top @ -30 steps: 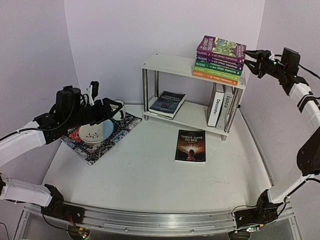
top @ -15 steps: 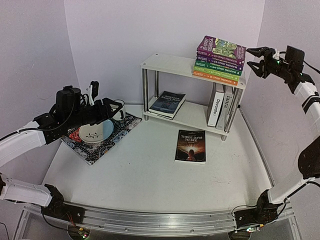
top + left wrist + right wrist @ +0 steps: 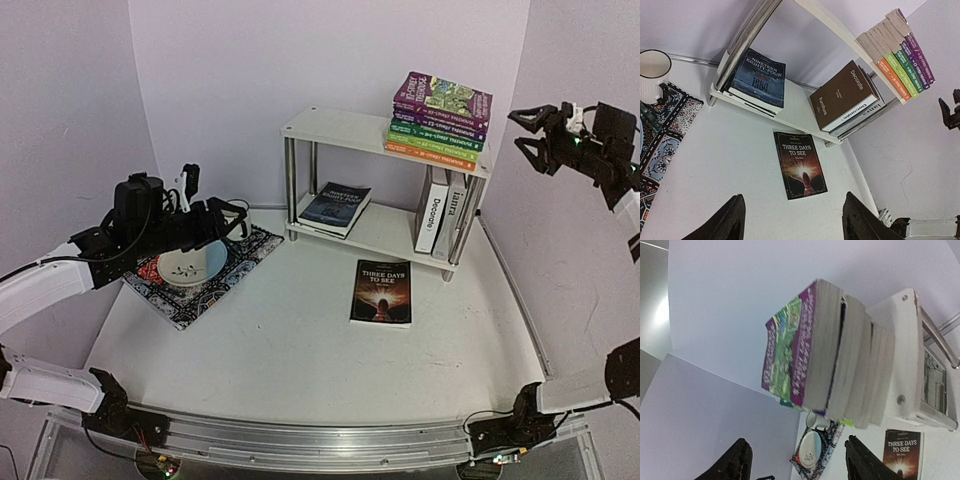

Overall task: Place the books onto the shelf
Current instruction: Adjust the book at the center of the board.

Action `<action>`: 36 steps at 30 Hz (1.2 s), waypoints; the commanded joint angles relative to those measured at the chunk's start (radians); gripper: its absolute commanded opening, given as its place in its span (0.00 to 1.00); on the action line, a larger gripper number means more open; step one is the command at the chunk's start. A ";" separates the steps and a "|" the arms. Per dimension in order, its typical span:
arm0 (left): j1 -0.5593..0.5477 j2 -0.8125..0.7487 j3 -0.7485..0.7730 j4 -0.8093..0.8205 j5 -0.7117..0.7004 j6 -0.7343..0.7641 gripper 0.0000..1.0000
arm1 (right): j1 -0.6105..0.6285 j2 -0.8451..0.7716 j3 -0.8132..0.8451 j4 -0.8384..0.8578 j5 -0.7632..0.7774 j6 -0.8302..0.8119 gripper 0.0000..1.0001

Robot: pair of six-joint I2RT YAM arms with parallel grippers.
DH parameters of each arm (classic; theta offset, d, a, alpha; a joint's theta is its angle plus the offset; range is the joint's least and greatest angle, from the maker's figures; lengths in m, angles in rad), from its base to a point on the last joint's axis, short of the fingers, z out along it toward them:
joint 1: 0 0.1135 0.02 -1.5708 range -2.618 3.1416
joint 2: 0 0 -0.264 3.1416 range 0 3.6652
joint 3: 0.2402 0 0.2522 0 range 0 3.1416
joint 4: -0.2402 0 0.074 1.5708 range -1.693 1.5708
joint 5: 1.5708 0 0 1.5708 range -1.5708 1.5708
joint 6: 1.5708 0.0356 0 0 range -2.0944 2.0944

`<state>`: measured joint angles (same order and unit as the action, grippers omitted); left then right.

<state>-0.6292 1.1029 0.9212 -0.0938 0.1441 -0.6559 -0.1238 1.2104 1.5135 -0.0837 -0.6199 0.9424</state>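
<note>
Books are mostly on the shelf already. A stack lies flat at the 3 o'clock end of the top board, and an upright pair stands on the lower board beneath it. A dark book lies at the 9 o'clock end of that board. One black book is left flat on the table, at 6 o'clock from the shelf and apart from it.

That black book is judged to be the step in hand. No edge of it is raised, so open jaws are best brought down over one short edge and a finger worked under it before closing. A flat pinch from above is likely to slip. Free room is seen in the middle of the lower board and on the 9 o'clock half of the top board.

The right gripper hangs high at 3 o'clock of the stack, apart from it, with its fingers spread and nothing between them. It should be drawn clear of the stack before any descent. The left gripper is held over the plate and placemat at 9 o'clock of the table, with its fingers likewise spread and empty.

The stack cannot be counted surely, and its spines are too small to read. Whether another book lies under the dark book cannot be told. The right arm is cut off at the top view's edge, and the plate is partly covered by the left arm.
</note>
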 commanded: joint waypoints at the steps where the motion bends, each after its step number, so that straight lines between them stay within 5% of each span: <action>1: 0.003 0.038 -0.029 0.078 0.055 -0.022 0.68 | -0.004 -0.111 -0.180 -0.050 0.008 -0.105 0.64; 13: -0.027 0.236 -0.074 0.249 0.173 -0.088 0.77 | 0.063 -0.256 -0.631 -0.068 0.046 -0.161 0.61; 20: -0.076 0.395 -0.025 0.268 0.172 -0.084 0.82 | 0.369 -0.181 -0.797 0.072 0.275 -0.141 0.59; 26: -0.125 0.528 0.020 0.321 0.207 -0.107 0.84 | 0.513 -0.105 -0.910 0.225 0.397 -0.110 0.56; 36: -0.181 0.748 0.135 0.395 0.293 -0.164 0.82 | 0.603 0.080 -0.965 0.379 0.437 -0.090 0.54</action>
<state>-0.7920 1.7962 0.9789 0.2318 0.3932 -0.7901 0.4635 1.2343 0.5589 0.2111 -0.2223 0.8427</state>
